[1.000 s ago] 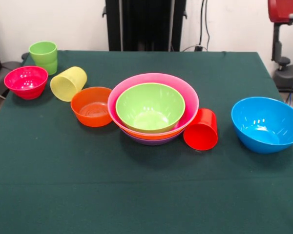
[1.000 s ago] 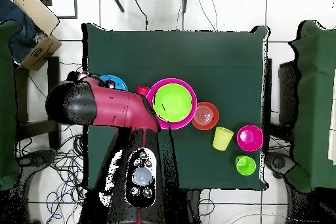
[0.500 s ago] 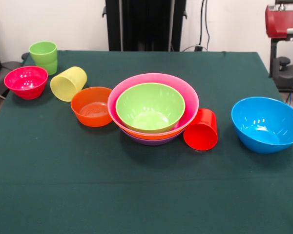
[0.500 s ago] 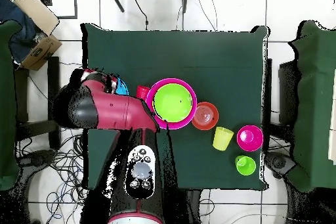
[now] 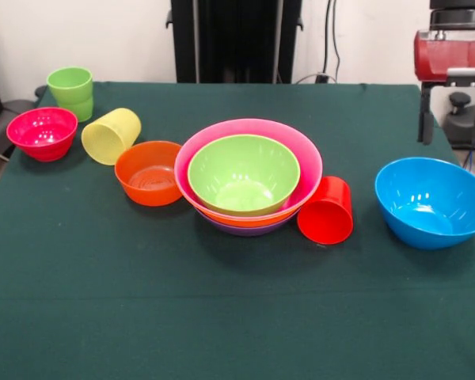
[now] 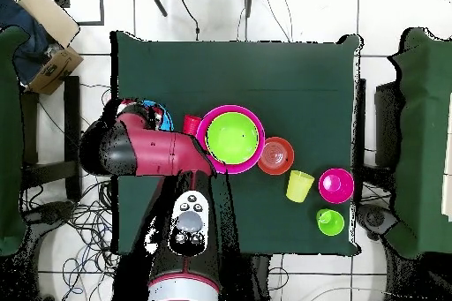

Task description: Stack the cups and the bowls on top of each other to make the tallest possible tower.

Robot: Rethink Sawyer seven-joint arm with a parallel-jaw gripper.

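The tower [image 5: 248, 176] stands mid-table, a nested pile of big bowls with purple, orange and pink rims and lime green innermost; from above the tower [image 6: 231, 139] is nearly all in view beside the arm. A red cup [image 5: 326, 210] lies tipped against its right side. The big blue bowl [image 5: 431, 202] sits alone at the right. My gripper [image 5: 454, 142] hangs open above and behind it, holding nothing. To the left are a small red-orange bowl [image 5: 150, 172], a tipped pale yellow cup [image 5: 111, 135], a magenta bowl [image 5: 42, 133] and an upright green cup [image 5: 70, 91].
The dark green cloth [image 5: 222, 317] covers the whole table. In the overhead view my red arm [image 6: 150, 147] covers most of the blue bowl [image 6: 163, 119]. Cardboard boxes [image 6: 48, 41] lie off the table.
My gripper has come down and leftward in the front view, from the top right corner to just above the blue bowl. No cup or bowl has moved.
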